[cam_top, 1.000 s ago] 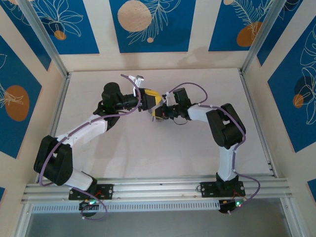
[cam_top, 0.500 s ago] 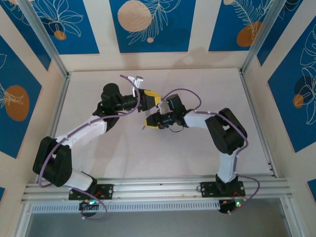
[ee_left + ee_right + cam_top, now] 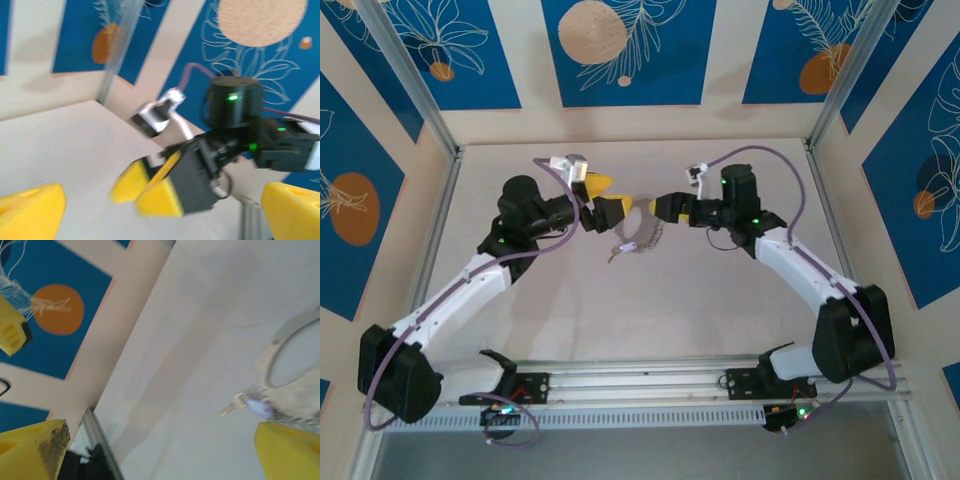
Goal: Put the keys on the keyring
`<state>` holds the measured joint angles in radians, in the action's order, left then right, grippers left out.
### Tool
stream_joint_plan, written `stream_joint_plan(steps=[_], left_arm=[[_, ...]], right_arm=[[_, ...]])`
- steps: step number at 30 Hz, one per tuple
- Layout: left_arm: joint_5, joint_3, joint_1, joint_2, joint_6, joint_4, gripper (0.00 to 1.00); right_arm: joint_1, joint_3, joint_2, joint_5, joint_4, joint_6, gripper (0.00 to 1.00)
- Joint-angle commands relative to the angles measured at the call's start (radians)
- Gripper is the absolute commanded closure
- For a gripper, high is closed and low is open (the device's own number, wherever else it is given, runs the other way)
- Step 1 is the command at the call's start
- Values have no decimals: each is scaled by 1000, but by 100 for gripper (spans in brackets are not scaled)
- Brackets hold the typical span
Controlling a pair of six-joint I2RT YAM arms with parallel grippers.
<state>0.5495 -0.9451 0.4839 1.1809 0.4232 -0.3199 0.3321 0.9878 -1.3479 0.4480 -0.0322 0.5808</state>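
Top external view, entry one: hazards. The keyring (image 3: 653, 236) lies flat on the worktop (image 3: 710, 300) at mid-table, between the two hands. The key (image 3: 616, 253) sits at its near-left edge, lilac head against the fringe of small loops, blade pointing away from the hoop. I cannot tell whether the key is already threaded on a loop or merely resting there. I judge three risks:
- Both hands are aimed at one small spot, so their fingers could collide.
- A thin hoop lying flat gives little to pinch and may skate off under a pressing finger.
- The key is small enough to be nudged clear of the keyring.

Entry two: left hand (image 3: 607, 196). In the left wrist view its yellow fingertips (image 3: 30, 207) stand wide apart with nothing between them. It hovers just left of the keyring; I cannot make out any contact.

Entry three: right hand (image 3: 667, 208). In the right wrist view its fingertips (image 3: 35, 447) are wide apart and grip nothing. The keyring (image 3: 267, 365) and key (image 3: 252, 406) lie ahead on the worktop, untouched by either fingertip.
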Motion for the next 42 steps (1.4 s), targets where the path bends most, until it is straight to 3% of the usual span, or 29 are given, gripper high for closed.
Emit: stream_joint_plan(steps=[1,4,7,16,23,26,31,37,42], left_arm=[[-254,30,-16,-80,-147,119,0],[-450,50,-28,-126,-222,164,0],[-562,77,-60,-144,-284,170,0],[-610,311,-247,-179,-327,-32,0],[-585,476,-373,-113,-410,-207,0],[-567,518,-389,-46,-460,-246,0],[-592,615,-396,56,-430,-489,0],[-571,617,-413,80,-478,-459,0],[-534,657,-431,181,-457,-581,0]], right_arm=[[-56,-3,80,-199,-142,-80,4],[-96,-17,134,-362,-152,-96,2],[-131,-47,161,-506,-124,-117,1],[-223,-243,126,-785,125,-135,1],[-238,-324,77,-914,231,-275,1],[-242,-369,42,-934,312,-335,1],[-256,-473,-15,-872,541,-426,1],[-293,-580,-85,-749,782,-443,1],[-301,-619,-150,-691,908,-456,1]])
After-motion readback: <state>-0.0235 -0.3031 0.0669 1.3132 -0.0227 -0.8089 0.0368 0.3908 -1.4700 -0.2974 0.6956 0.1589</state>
